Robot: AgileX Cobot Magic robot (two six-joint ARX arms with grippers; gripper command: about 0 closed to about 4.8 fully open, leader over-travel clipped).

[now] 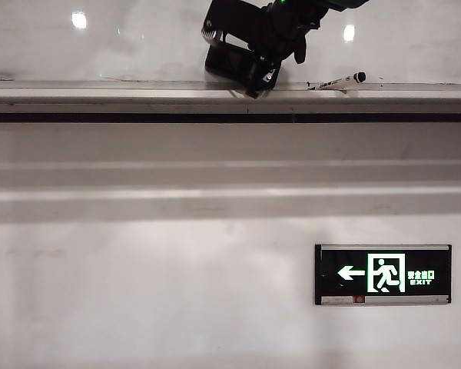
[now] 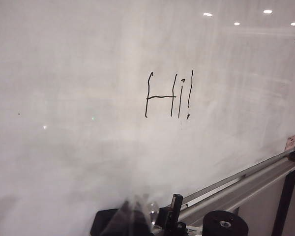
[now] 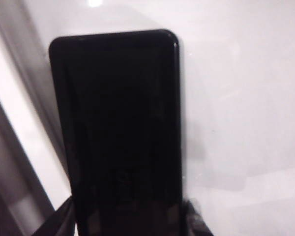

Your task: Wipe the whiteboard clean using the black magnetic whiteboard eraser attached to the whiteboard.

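Right gripper (image 3: 128, 221) clamped on the black eraser (image 3: 120, 132), one finger showing at each long side of the block, with the eraser tilted and pressed against the glossy whiteboard (image 3: 246, 88) just above its pale metal ledge (image 1: 100, 96). Left gripper (image 2: 174, 216) held back in front of the board, jaw state impossible to tell. Handwritten "Hi!" (image 2: 169, 96) on the board; white marker with black cap (image 1: 338, 81) lying on the ledge near the eraser, green exit sign (image 1: 383, 274) on the wall well below.

Large glossy whiteboard (image 2: 78, 98), pale with faint smudges and ceiling-light reflections, "Hi!" (image 2: 169, 96) handwritten in black, long pale ledge (image 1: 100, 96) along the lower edge. Glossy black rectangular eraser (image 3: 120, 132), rounded corners, flat against the board, tilted, just above the ledge.
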